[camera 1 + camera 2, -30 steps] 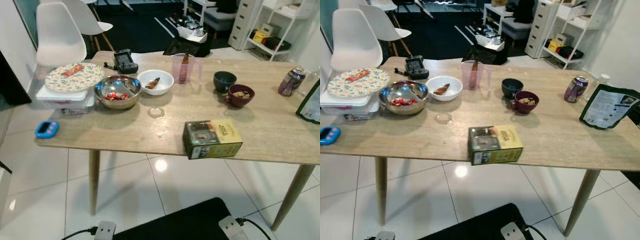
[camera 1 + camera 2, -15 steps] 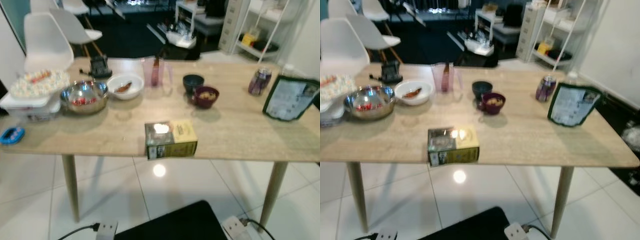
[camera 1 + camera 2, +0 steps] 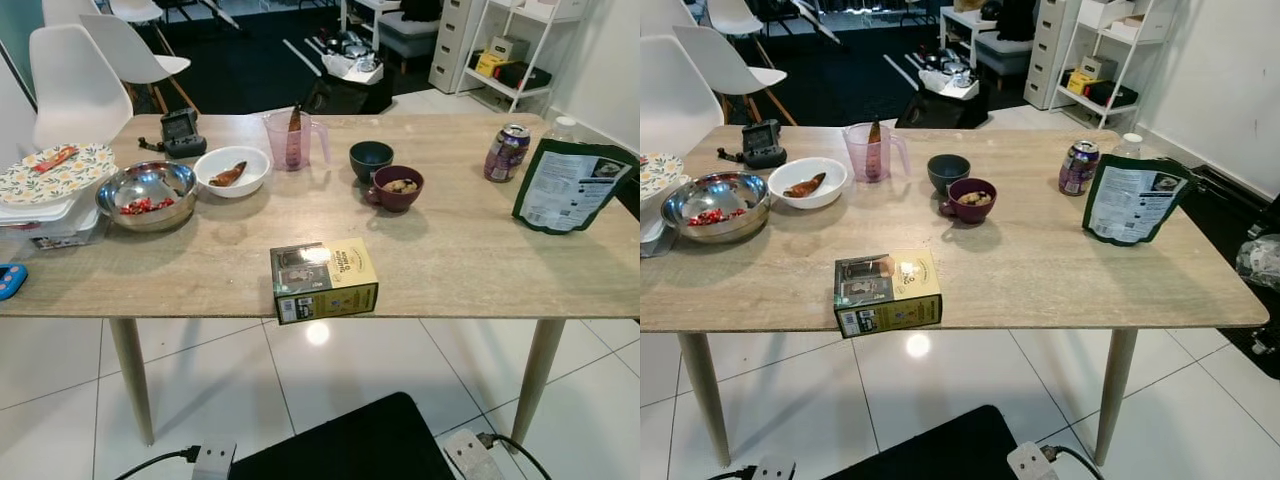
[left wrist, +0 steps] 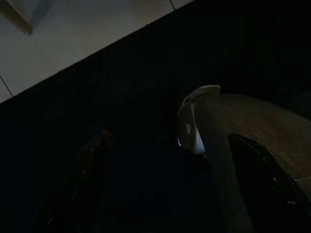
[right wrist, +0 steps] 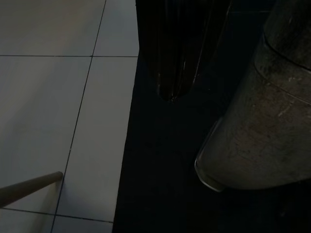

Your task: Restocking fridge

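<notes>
A yellow-green carton (image 3: 323, 280) lies on its side near the front edge of the wooden table (image 3: 460, 270). At the table's right stand a soda can (image 3: 505, 152) and a dark green pouch (image 3: 565, 186). A maroon bowl of nuts (image 3: 397, 187), a dark bowl (image 3: 370, 157) and a pink measuring jug (image 3: 291, 138) sit mid-table. Both arms hang low by my legs. In the dark left wrist view, the left gripper (image 4: 169, 137) has its fingers wide apart over a black mat. In the right wrist view, the right gripper (image 5: 172, 94) has its fingers pressed together above the floor.
A steel bowl (image 3: 146, 194), a white bowl (image 3: 231, 170), a patterned plate on a plastic box (image 3: 45, 172) and a blue timer (image 3: 6, 281) fill the table's left. White chairs (image 3: 75, 85) stand behind. A black mat (image 3: 350, 450) and power strips (image 3: 470, 455) lie at my feet.
The camera has swung to the right, bringing the green pouch and the table's right end into view. Nothing on the table has moved.
</notes>
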Available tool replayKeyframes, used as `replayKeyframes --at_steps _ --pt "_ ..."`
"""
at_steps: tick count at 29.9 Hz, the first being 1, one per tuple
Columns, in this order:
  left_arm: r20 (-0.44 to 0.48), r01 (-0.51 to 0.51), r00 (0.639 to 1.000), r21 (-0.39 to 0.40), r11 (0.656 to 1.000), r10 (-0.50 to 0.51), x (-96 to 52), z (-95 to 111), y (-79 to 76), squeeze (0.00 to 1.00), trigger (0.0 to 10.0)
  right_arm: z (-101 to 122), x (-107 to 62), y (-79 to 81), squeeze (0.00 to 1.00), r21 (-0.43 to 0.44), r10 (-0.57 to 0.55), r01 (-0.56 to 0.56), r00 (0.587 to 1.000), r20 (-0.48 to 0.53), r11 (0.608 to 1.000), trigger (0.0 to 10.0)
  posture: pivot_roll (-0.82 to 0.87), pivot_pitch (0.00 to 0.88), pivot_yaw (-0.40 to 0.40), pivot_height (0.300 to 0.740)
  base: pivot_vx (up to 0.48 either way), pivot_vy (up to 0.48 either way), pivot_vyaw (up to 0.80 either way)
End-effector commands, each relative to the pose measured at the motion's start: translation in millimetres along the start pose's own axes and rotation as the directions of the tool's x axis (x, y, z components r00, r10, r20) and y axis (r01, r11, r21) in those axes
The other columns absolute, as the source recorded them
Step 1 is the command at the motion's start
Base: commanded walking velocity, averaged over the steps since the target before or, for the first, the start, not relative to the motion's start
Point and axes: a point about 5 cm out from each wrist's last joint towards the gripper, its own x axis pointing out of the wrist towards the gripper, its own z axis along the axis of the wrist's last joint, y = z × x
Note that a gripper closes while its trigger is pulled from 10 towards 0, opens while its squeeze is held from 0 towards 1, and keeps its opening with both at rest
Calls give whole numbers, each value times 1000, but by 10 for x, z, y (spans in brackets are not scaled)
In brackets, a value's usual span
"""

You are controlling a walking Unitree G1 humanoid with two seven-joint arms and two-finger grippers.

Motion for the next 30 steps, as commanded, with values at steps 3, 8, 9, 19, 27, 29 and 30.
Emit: replayKeyframes --at_steps 3,8,9,19,27,29,30 --pt "-28 33 999 4 999 -33 2 -74 -82 0 10000 9 4 20 0 -21 0 0 1000 -4 1000 10000 21 0 -26 740 0 -471 0" --pt "-20 15 1000 8 1000 -14 -3 -54 -36 0 10000 8 8 38 0 -24 -3 3 1000 -6 1000 10000 26 0 -16 740 0 -94 0" --pt "-18 9 1000 5 1000 -9 -4 -47 -21 0 10000 8 8 43 0 -24 -4 4 1000 -6 1000 10000 26 0 -16 740 0 0 0" --pt "-16 -31 999 -17 999 30 -21 -60 50 0 10000 10 8 28 0 -46 -30 29 999 -12 999 10000 36 0 -19 740 0 0 0" --pt "-29 -42 999 -45 998 40 -42 -125 78 0 10000 -1 -3 -52 0 -84 -69 66 997 -27 994 10000 47 0 -30 740 0 0 0" --pt "-33 -40 999 -42 998 38 -44 -136 74 0 10000 1 -3 -57 0 -84 -70 67 997 -27 994 10000 47 0 -31 740 0 -480 0" --pt "-37 -33 999 -45 998 31 -44 -149 61 0 10000 4 -4 -59 0 -86 -70 68 997 -26 994 10000 48 0 -32 740 0 -472 0"
